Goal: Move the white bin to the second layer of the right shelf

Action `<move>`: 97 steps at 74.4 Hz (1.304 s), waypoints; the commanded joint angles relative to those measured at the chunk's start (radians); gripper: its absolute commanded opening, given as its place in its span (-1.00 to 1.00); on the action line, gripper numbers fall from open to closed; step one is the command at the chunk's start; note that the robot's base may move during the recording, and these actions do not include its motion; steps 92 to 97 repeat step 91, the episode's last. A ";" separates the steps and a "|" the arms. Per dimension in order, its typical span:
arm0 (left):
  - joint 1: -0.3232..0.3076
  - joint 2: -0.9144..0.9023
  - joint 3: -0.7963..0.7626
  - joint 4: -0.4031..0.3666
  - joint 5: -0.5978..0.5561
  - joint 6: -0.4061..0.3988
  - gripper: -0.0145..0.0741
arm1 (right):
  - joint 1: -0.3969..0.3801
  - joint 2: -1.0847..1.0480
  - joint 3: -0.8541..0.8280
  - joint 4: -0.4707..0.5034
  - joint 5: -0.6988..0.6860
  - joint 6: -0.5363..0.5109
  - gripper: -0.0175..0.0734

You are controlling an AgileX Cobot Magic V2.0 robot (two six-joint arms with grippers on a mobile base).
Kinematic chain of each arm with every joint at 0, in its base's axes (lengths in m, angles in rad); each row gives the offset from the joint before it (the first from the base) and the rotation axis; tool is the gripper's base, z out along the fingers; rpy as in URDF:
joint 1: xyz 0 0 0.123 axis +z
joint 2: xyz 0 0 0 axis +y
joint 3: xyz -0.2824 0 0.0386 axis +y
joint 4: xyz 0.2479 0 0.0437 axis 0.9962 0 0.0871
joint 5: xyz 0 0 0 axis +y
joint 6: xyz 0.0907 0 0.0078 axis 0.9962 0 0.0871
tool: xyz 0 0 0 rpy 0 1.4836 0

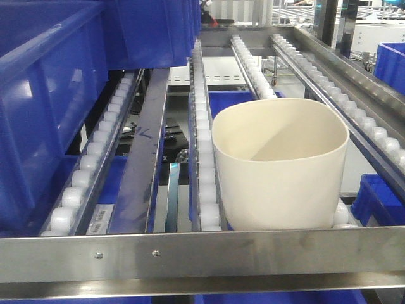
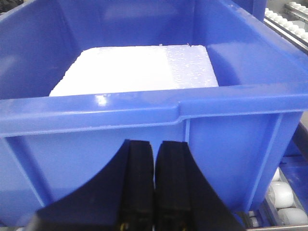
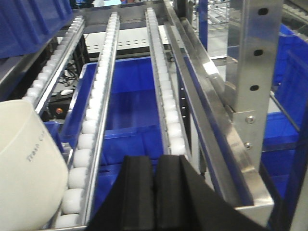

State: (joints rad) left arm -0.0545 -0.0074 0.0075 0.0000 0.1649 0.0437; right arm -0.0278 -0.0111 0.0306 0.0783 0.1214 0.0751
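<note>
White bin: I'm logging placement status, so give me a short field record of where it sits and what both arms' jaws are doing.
object: white bin
location: on the roller lanes, against the steel front rail
orientation: upright, empty
held: no
left gripper: jaws shut, facing a blue crate
right gripper: jaws shut, bin to its left
crate contents: white block

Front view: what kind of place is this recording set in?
Most likely a warehouse or factory parts-storage area: a steel flow rack with sloping roller lanes, blue plastic crates on and below it, and a white bin resting against the front rail.
</note>
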 commanded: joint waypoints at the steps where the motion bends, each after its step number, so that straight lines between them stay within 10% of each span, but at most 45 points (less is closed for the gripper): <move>1: -0.003 -0.014 0.037 0.000 -0.087 -0.005 -0.48 | -0.008 -0.019 -0.017 -0.050 -0.103 0.034 -0.50; 97: -0.003 -0.014 0.037 0.000 -0.087 -0.005 -0.48 | -0.008 -0.019 -0.017 -0.050 -0.110 0.033 -0.50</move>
